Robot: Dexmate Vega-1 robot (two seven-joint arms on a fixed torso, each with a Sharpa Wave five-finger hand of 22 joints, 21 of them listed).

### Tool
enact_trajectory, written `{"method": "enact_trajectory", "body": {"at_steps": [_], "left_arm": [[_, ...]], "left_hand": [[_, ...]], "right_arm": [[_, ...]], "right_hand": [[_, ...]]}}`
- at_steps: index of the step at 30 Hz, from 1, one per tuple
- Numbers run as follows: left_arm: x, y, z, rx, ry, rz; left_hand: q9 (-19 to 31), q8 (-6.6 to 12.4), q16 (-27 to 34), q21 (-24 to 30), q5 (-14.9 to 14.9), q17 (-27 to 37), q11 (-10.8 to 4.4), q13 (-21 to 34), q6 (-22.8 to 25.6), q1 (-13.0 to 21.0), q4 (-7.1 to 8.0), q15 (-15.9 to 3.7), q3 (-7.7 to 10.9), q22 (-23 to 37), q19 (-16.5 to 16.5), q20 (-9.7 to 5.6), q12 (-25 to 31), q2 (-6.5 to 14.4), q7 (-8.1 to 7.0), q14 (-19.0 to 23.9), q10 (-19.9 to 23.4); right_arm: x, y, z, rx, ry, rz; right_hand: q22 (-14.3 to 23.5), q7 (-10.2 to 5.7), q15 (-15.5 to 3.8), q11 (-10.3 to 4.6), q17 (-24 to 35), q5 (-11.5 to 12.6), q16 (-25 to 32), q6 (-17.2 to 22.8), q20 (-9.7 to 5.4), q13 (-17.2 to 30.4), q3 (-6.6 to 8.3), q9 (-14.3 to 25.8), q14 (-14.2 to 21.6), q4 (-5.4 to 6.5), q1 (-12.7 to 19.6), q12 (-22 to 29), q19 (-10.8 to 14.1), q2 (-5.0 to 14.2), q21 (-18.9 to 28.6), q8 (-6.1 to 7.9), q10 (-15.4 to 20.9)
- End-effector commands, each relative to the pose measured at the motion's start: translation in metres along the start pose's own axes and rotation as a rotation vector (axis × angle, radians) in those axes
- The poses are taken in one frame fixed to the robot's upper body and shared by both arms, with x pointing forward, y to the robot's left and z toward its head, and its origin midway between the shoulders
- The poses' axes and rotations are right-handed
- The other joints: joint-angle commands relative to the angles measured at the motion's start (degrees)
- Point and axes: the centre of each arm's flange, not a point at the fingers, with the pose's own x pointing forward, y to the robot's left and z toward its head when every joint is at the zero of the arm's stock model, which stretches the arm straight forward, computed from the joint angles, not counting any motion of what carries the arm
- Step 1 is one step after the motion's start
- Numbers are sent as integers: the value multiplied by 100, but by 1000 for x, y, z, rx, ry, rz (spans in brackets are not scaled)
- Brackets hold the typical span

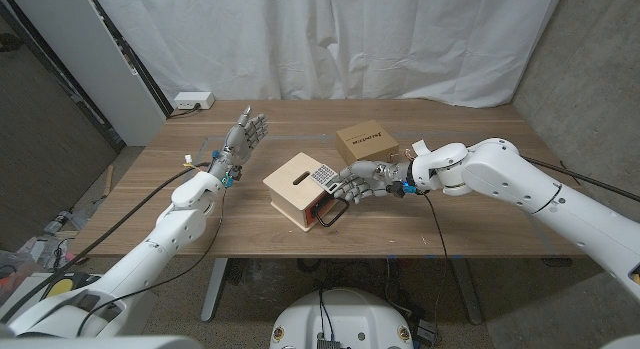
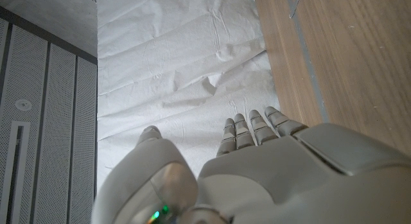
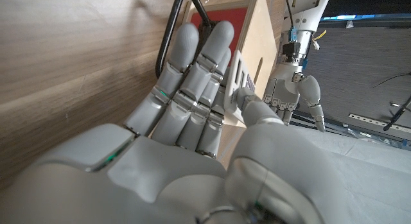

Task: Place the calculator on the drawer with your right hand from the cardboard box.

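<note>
The calculator (image 1: 321, 175), small and pale with dark keys, is at the right edge of the top of the wooden drawer (image 1: 290, 191) in mid-table. My right hand (image 1: 362, 181) reaches in from the right and pinches it between thumb and fingers. In the right wrist view the calculator (image 3: 239, 76) shows edge-on under the thumb, by the drawer's red front (image 3: 221, 22) and black handle (image 3: 168, 51). The brown cardboard box (image 1: 366, 141) stands just behind the right hand. My left hand (image 1: 246, 134) is raised over the table's left side, fingers apart, holding nothing.
A white power strip (image 1: 192, 100) lies at the table's back left corner. White curtain hangs behind the table. Bits of tape (image 1: 190, 157) mark the wood near my left arm.
</note>
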Motion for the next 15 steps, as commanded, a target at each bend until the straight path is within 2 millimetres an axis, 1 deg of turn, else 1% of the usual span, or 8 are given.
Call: {"method": "enact_trajectory", "body": {"at_steps": [1,7,11,15], "left_arm": [[6,-2,-4,-7,-2,-9],[5,-2,-5,-11,-3,-5],[3,-2,-5,-12,-3,0],[0,-1,-5,-12,-4,6]], "left_hand": [[32,-14,-12,-12,-8,31,-2,14,60,34,-10,8,-7,12,15,-28,-6,52,10,69,40],[32,-13,-11,-12,-14,31,19,14,66,36,-9,9,-12,12,15,-28,-8,55,13,72,38],[32,-11,-12,-12,-16,31,16,14,73,37,-10,9,-15,12,16,-23,-8,56,12,70,39],[32,-13,-12,-13,-19,32,9,14,70,38,-9,9,-18,12,12,-16,-10,57,14,70,34]], "right_arm": [[-4,0,2,-16,6,-7],[-4,0,3,-27,7,8],[-2,0,2,-32,14,21],[0,1,2,-34,22,33]], "right_hand": [[14,48,9,31,15,-41,69,-18,-208,40,-4,5,-3,68,-126,22,4,-32,24,26,2],[30,71,7,36,34,-82,97,-96,-206,67,-40,-13,-16,104,-259,30,14,-109,31,8,-14],[35,59,5,35,38,-111,106,-136,-206,81,-65,-23,-25,126,-340,21,10,-162,27,1,-58],[36,80,3,42,44,-132,115,-181,-207,81,-74,-31,-26,139,-390,12,9,-187,23,-9,-82]]}}
